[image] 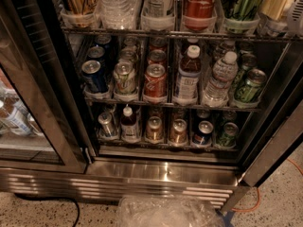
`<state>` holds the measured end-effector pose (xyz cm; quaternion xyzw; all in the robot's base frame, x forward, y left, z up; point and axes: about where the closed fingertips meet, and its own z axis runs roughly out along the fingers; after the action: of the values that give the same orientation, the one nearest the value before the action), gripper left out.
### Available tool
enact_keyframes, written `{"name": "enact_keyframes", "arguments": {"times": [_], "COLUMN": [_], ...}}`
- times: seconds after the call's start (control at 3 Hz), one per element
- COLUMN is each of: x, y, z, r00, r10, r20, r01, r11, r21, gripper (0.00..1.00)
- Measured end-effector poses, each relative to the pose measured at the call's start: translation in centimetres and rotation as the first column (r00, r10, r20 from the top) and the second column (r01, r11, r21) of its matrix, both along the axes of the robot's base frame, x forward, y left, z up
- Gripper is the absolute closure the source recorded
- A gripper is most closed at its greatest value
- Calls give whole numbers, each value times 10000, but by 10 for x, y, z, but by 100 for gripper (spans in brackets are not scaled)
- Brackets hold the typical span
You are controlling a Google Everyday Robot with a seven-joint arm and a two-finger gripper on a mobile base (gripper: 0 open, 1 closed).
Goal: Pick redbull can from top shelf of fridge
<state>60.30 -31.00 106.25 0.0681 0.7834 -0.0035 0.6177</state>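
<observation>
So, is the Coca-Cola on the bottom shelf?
No, the Coca-Cola stands on the top shelf; the gripper is at the upper right edge.

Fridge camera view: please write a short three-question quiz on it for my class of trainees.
1. True or false: the red Coca-Cola container stands on the top shelf.
2. On the middle shelf, what stands directly right of the front red can? A) a white-capped bottle B) a milk carton C) an empty lane
3. Fill in: the end effector, seemingly the pale shape, is at the frame's upper ____ edge.
Key: 1 true; 2 A; 3 right.
</observation>
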Motion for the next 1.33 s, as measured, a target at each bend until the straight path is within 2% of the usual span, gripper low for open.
{"name": "enact_keyframes", "arguments": {"times": [0.33,0.67,1.0,1.33], "x": [3,3,3,3], "y": [-3,-3,-3,-3], "z": [-1,-1,-1,-1], "r00": [9999,9999,9999,9999], "r10": [-151,-153,-152,-152], "r20": [18,19,19,20], "r01": [151,153,152,152], "r11": [9999,9999,9999,9999], "r21": [-7,-7,-7,-7], "gripper": [42,61,84,100]}}
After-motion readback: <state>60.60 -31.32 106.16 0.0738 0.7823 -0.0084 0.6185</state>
